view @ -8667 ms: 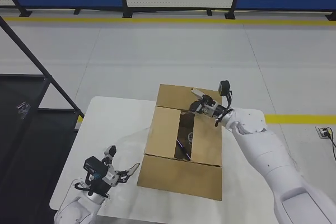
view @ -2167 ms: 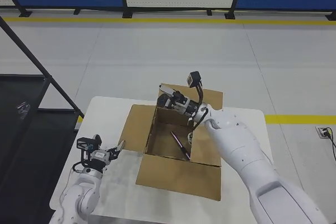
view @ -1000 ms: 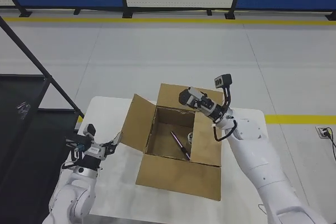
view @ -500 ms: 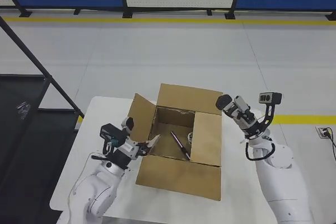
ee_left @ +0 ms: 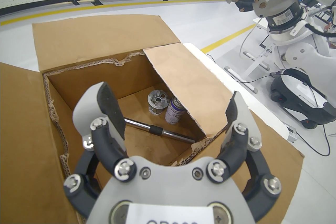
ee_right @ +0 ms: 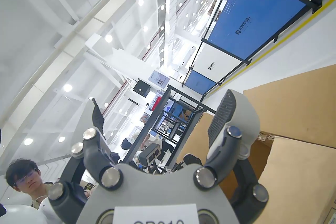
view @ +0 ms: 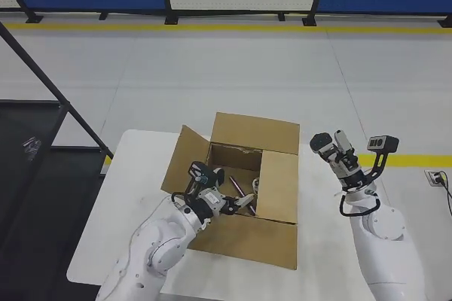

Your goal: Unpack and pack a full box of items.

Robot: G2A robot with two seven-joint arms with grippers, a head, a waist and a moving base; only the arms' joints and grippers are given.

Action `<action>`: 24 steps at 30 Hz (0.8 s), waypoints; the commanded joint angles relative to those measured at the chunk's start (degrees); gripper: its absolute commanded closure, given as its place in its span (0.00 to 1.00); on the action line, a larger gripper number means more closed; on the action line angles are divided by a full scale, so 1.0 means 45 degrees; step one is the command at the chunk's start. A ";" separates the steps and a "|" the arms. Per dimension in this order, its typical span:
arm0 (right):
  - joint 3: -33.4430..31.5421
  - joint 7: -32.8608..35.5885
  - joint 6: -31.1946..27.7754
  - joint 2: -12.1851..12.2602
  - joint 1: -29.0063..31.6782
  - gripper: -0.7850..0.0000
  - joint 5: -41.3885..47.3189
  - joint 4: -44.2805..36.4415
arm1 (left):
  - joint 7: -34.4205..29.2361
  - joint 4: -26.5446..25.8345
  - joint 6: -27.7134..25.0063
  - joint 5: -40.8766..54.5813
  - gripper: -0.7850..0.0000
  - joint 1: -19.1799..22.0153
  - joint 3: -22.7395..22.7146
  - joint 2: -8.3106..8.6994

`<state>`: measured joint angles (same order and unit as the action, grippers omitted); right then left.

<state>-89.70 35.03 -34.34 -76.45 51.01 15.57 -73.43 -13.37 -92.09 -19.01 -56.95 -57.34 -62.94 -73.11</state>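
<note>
Cardboard box (ee_left: 99, 38) holds chrome rod (ee_left: 159, 130), metal spool (ee_left: 157, 102).

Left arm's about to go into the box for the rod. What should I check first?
1. Left gripper open and empty: ok, jaws spread wide.
2. Left gripper above the box opening: ok.
3. Rod free to grasp: ok, lying bare on the box floor.
4. Flap on the right arm's side clear of the opening: not ok, it overhangs the spray can.
5. Right gripper out of the way: ok, raised beside the box, open.
6. More items hidden under that flap: cannot tell.
</note>
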 commanded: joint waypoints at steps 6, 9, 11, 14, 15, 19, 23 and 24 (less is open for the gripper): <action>0.0153 -0.0289 0.0374 -0.0012 0.0030 0.00 0.0185 -0.0234 | -0.0313 0.0112 -0.0131 0.0513 0.00 -0.0227 -0.0056 0.0009; 0.0257 -0.0321 0.0295 -0.0013 -0.0104 0.00 0.0497 -0.0273 | -0.0929 0.0588 -0.0091 0.1486 0.00 0.0076 0.0050 -0.0070; 0.0235 -0.0260 0.0128 0.0008 -0.0140 0.00 0.0657 -0.0296 | -0.1325 0.1140 -0.0203 0.2478 0.00 0.0479 0.0226 -0.0168; 0.0129 -0.0169 -0.0068 0.0054 -0.0058 0.00 0.0785 -0.0367 | -0.2422 0.2087 -0.0513 0.3991 0.00 0.1188 0.0649 -0.0329; 0.0048 -0.0097 -0.0089 0.0086 0.0014 0.00 0.0841 -0.0397 | -0.3256 0.2645 -0.0735 0.5274 0.00 0.1615 0.0865 -0.0432; -0.0181 0.0020 -0.0146 0.0169 0.0259 0.00 0.1080 -0.0388 | -0.4663 0.4223 -0.0772 0.7535 0.00 0.2819 0.1347 -0.0712; -0.0386 0.0076 -0.0223 0.0241 0.0509 0.00 0.1362 -0.0378 | -0.5661 0.5758 -0.0605 0.8994 0.00 0.3905 0.1953 -0.1026; -0.0419 0.0087 -0.0229 0.0257 0.0555 0.00 0.1403 -0.0385 | -0.5810 0.6074 -0.0590 0.9147 0.00 0.4150 0.2118 -0.1102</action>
<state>-91.44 35.38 -35.33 -75.36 53.31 21.71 -75.14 -38.62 -66.49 -21.75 -16.68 -39.84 -54.30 -77.72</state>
